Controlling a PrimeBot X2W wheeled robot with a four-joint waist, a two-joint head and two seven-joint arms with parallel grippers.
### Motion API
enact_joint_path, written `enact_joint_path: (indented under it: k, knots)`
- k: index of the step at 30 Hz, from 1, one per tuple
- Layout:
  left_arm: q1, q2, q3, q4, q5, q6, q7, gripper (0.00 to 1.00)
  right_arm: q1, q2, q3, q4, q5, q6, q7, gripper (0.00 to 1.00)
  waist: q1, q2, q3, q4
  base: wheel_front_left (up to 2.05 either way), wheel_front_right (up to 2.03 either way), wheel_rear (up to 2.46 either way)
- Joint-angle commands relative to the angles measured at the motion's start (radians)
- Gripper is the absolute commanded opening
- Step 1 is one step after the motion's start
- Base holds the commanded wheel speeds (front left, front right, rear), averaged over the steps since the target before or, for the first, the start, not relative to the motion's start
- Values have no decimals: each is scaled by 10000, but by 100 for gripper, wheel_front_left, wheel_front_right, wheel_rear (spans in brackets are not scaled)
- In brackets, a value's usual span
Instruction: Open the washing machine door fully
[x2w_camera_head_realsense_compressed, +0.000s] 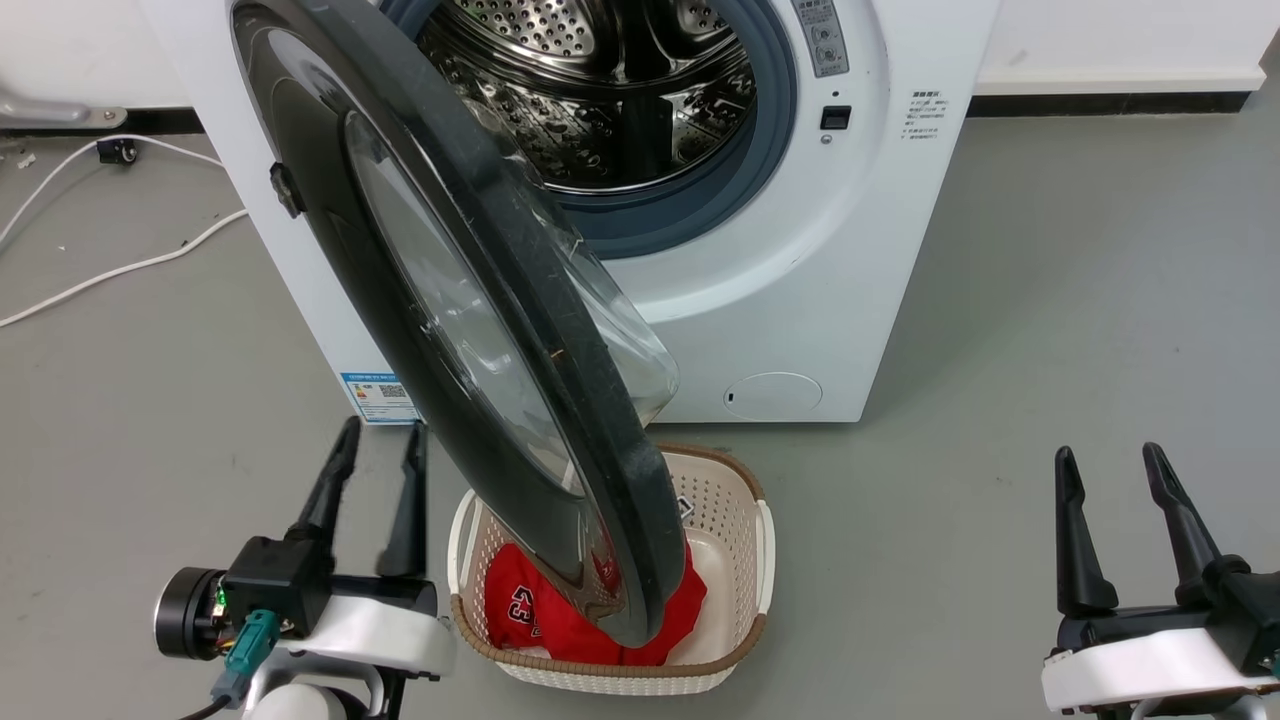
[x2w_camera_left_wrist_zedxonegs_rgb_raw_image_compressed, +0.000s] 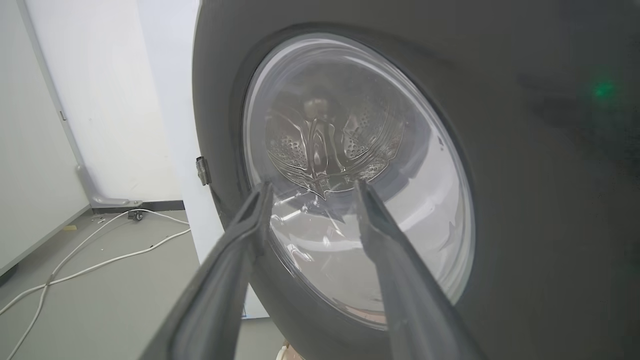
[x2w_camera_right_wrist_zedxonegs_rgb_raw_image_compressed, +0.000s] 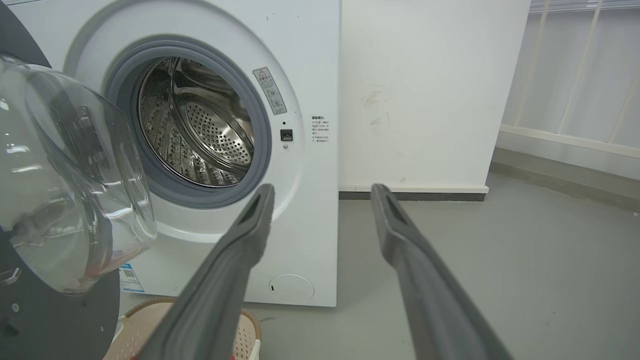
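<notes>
Left hand sits empty, fingers spread, just beside the outer face of the washing machine door; right hand is spread too, well apart. Door's about halfway out over the laundry basket, so next up is probably swinging it wider, leftward.

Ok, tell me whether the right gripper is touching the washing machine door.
No: the right gripper stands open well apart from the washing machine door, grey floor between them.

Noted: washing machine door glossy black, clear glass; machine body white; drum perforated steel; basket cream, brown rim; garment red.
</notes>
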Motion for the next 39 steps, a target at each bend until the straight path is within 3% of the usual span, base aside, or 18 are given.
enact_joint_path:
  k: [1, 11, 19, 25, 31, 39]
  knots:
    - [-167, 6, 0, -83, -7, -21, -26, 0, -122, 7, 11, 39, 21, -3, -19, 100, 0, -1, -2, 5, 0, 0, 0]
    - [-370, -7, 108, -1579, -122, -23, -26, 0, -166, 7, -6, 53, 105, -3, -17, 100, 0, -1, 64, 48, 0, 0, 0]
    - [-1076, -15, 122, -4586, -49, 167, -24, 0, -180, 8, 3, 108, 128, -3, -18, 100, 0, -1, 38, 62, 0, 0, 0]
    - [-1736, -18, -403, -6804, -64, 319, -17, 0, -170, 8, 42, 178, 159, -3, -19, 100, 0, -1, -56, 3, 0, 0, 0]
    - [-1751, -18, -1939, -7423, -206, 106, -17, 0, -105, 8, 63, 247, 218, -3, -19, 100, 0, -1, -125, -98, 0, 0, 0]
    - [-525, 559, -4863, -5375, -711, -13, -18, 0, -53, 6, 103, 333, 269, -3, -19, 100, 0, -1, -156, -189, 0, 0, 0]
